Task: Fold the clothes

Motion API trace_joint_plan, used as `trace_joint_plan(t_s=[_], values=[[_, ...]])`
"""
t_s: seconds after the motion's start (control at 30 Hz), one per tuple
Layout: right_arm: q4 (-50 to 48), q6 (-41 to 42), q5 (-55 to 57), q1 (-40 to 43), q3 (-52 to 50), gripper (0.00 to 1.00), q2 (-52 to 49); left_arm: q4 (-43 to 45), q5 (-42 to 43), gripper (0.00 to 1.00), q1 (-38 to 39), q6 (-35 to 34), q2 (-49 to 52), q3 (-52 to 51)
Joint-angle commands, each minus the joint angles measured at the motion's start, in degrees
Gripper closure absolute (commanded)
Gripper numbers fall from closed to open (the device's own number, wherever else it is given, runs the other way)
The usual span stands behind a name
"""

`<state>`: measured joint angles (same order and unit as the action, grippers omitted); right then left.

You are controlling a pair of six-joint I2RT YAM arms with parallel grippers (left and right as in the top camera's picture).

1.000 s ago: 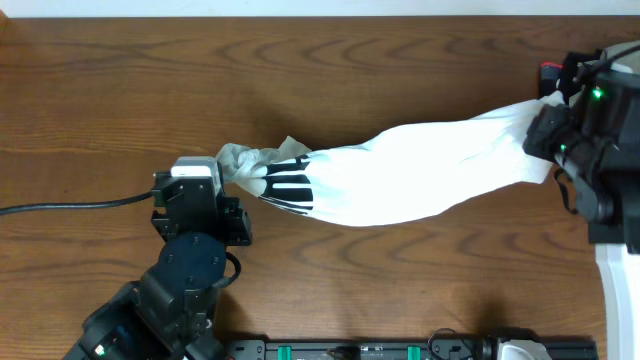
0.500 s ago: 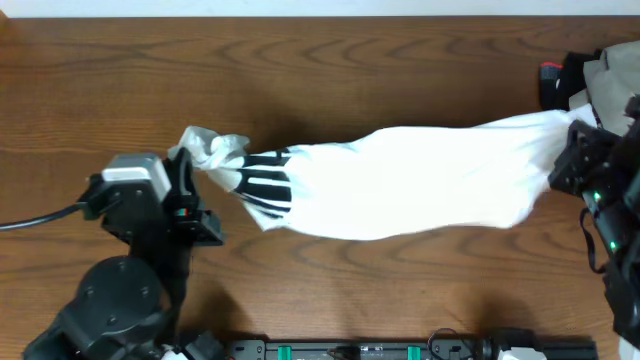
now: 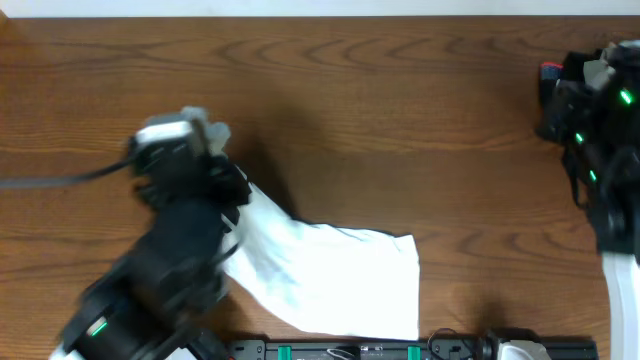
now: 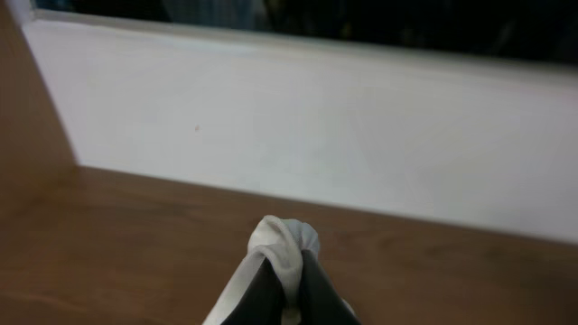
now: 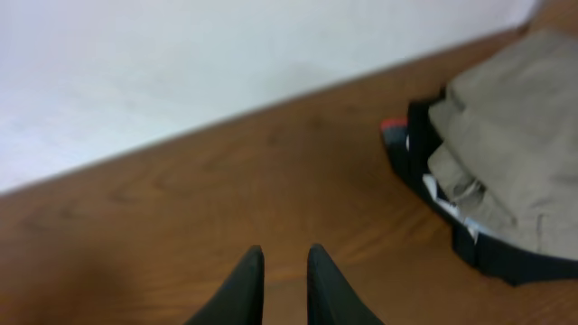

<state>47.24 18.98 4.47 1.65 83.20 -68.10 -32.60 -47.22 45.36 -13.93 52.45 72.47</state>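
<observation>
Over the table point(image 3: 400, 120) the left arm point(image 3: 175, 250) reaches in from the near left corner, blurred, its wrist camera housing point(image 3: 165, 135) over the left half of the table. The white shirt point(image 3: 330, 280) runs out from under that arm and spreads flat across the near middle of the table. Its lower hem touches or just meets the black rail point(image 3: 400, 350) along the table's near edge. The cloth is wrinkled, with a fairly square right-hand end past the table's centre line.

In the left wrist view, the left gripper point(image 4: 291, 293) is clamped tight on a knot of white fabric. The shirt bunches up in a small puff above the dark fingertips point(image 4: 266, 291) and hangs away below them. Bare wood lies beyond it, up to the white wall at the table's far edge.

The right arm point(image 3: 595, 130) sits at the table's far right corner, well apart from the shirt, with green lights showing. The right gripper point(image 5: 282, 287) has its two dark fingers standing a narrow gap apart. There is nothing between them, just table wood. Folded beige cloth point(image 5: 506, 162) rests in a dark bin point(image 5: 506, 257) at the table's far right edge, with a red spot on the bin's left end. A black cable point(image 3: 60, 180) trails off the table's left side.
</observation>
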Motion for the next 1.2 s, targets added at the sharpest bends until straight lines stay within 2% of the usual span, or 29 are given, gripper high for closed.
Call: trace_joint_plan(t_s=[0.0,0.03,0.1,0.17,0.27,0.37,0.47,0.57,0.7,0.8,0.97,1.17], values=[[0.39,0.72,-0.44,0.22,0.48,0.79,-4.74,0.33,-4.46,0.66,-0.31,1.86,6.38,0.90],[0.83,0.72,-0.90,0.22,0.48,0.74,-6.38,0.20,-5.01,0.50,-0.31,1.86,8.33,0.90],[1.44,0.70,-2.08,0.22,0.48,0.68,-8.72,0.02,-5.18,0.46,-0.39,1.84,11.69,0.90],[1.84,0.70,-4.68,0.22,0.48,0.64,-10.82,0.04,-5.20,0.36,-0.76,1.84,14.84,0.90],[2.05,-1.44,-11.56,0.22,0.48,0.43,-13.38,0.07,-5.20,0.35,-2.23,1.81,18.32,0.90],[3.52,-4.35,-20.20,0.22,0.48,0.28,-15.23,-0.55,-5.14,0.30,-3.96,1.73,19.96,0.90],[6.93,-6.71,-25.59,0.17,0.48,0.22,-16.37,-3.06,-2.80,0.27,-5.33,0.68,20.20,0.90],[10.82,-7.34,-25.75,-0.13,0.48,0.21,-16.68,-5.75,4.42,0.26,-6.91,0.74,20.15,0.90],[16.85,-9.49,-25.92,-1.77,0.39,0.19,-16.68,-8.61,17.66,0.15,-10.56,0.79,21.16,0.90],[20.96,-10.54,-25.90,-4.44,-0.50,0.18,-16.68,-10.32,24.26,0.10,-13.38,0.76,22.45,0.90],[20.98,-10.49,-25.24,-10.10,-5.25,0.18,-16.68,-12.00,30.27,0.01,-17.11,0.70,25.20,0.90],[14.38,-4.26,-25.29,-13.25,-15.96,0.18,-16.68,-14.14,31.80,0.02,-18.91,0.26,27.39,0.87]])
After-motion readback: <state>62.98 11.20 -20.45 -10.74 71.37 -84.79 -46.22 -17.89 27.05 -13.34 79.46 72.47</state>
